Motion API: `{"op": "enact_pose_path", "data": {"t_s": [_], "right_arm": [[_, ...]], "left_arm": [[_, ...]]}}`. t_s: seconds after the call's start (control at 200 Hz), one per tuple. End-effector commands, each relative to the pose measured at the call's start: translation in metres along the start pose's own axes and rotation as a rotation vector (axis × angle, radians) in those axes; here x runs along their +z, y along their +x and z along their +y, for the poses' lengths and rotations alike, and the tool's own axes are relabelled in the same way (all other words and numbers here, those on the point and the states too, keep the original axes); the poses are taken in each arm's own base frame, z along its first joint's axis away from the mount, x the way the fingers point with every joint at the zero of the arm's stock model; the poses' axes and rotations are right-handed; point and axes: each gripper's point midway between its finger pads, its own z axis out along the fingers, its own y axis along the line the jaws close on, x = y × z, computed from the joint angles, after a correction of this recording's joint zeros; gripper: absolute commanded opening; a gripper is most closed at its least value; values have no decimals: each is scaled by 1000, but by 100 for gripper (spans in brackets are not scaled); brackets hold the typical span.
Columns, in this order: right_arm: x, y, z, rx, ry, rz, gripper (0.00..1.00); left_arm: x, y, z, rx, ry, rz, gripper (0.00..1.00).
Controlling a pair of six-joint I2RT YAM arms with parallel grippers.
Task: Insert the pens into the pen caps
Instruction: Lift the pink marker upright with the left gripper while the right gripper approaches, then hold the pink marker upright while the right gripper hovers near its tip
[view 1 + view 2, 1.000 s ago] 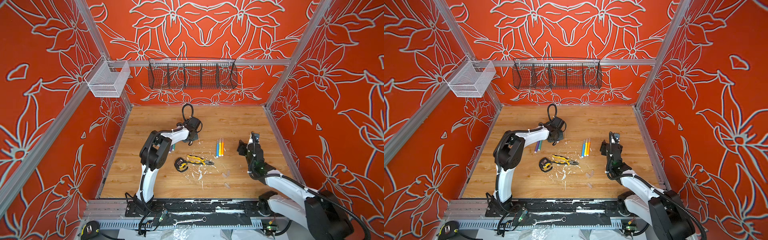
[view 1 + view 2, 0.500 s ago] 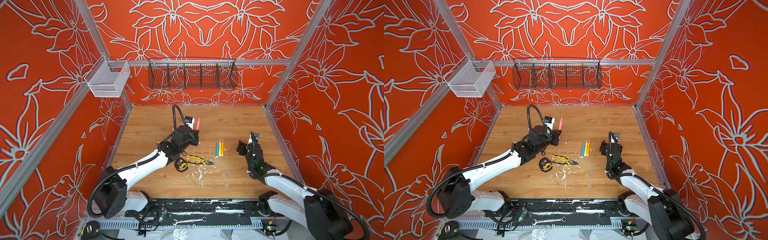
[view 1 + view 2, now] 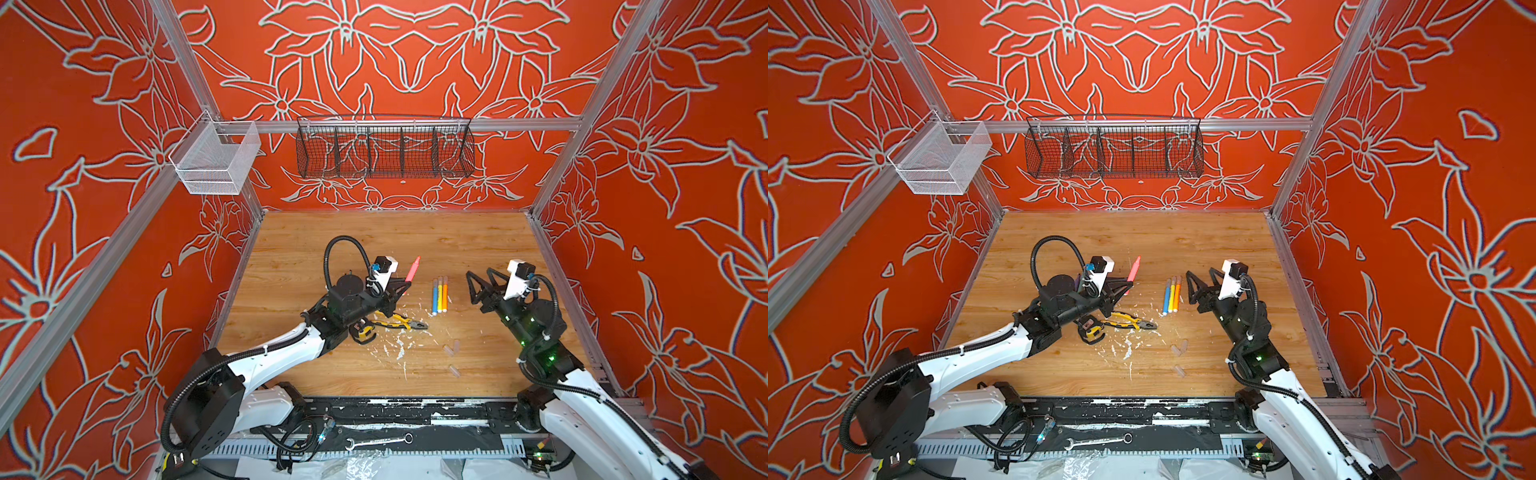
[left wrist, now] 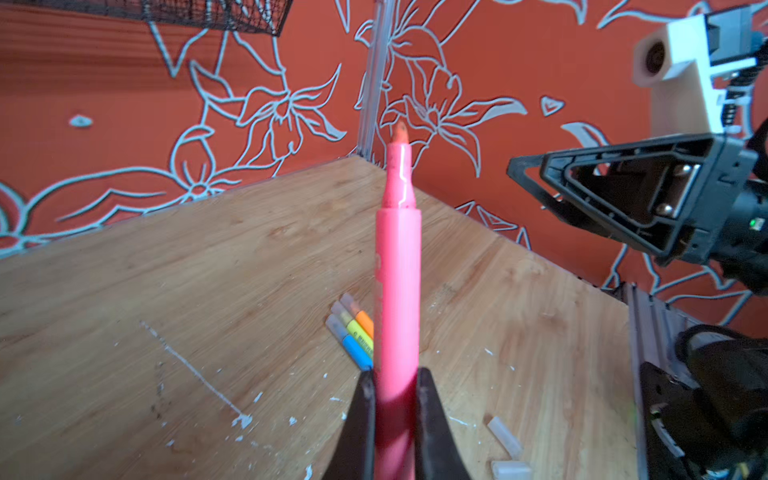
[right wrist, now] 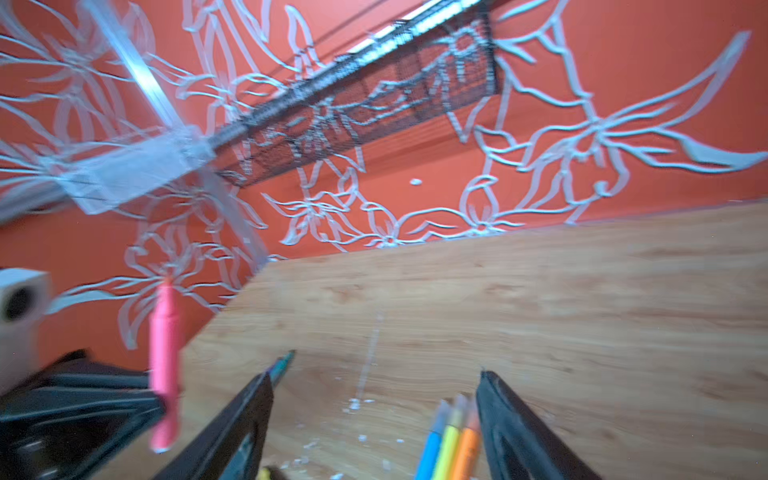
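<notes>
Orange floral walls (image 3: 415,62) frame our wooden tabletop (image 3: 374,237): left gripper (image 4: 395,374) pinches the pink pen (image 4: 398,270) low, tip up and bare for capping; right gripper (image 5: 376,374) gapes empty, we reckon to take the pink pen from the left.

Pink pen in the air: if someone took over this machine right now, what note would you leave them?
Left gripper: shut on the pink pen, tip uncapped, raised.
Right gripper: open, empty, near the blue, yellow and orange pens.
Done: those three lie side by side, apparently capped.
To do: cap the pink pen; three loose clear caps lie near the front. A greenish pen is partly hidden.
</notes>
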Motion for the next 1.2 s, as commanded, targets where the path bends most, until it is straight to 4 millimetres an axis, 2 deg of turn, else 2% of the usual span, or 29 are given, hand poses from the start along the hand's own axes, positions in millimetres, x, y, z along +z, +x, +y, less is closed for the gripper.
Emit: {"op": "enact_pose_path", "data": {"t_s": [0.0, 0.155, 0.275, 0.37, 0.515, 0.776, 0.956, 1.166, 1.196], "right_arm": [[5, -6, 65, 94, -276, 60, 78], [10, 3, 114, 129, -452, 108, 77], [10, 5, 134, 141, -513, 95, 74], [20, 9, 130, 168, -467, 115, 65], [28, 14, 121, 194, -419, 112, 58], [30, 10, 125, 206, -425, 113, 38], [30, 9, 124, 187, -411, 114, 30], [33, 18, 122, 199, -409, 131, 9], [33, 18, 123, 198, -413, 135, 8]], "left_arm": [[-5, -21, -29, 82, 143, -70, 0], [0, -18, -38, 101, 172, -62, 0], [0, -19, -49, 121, 198, -48, 0], [-1, -16, -54, 143, 207, -57, 0], [-2, -17, -60, 159, 222, -62, 0], [1, -12, -58, 183, 195, -61, 0], [0, -11, -60, 196, 198, -49, 0], [1, -13, -64, 196, 215, -55, 0], [1, -13, -65, 194, 218, -52, 5]]}}
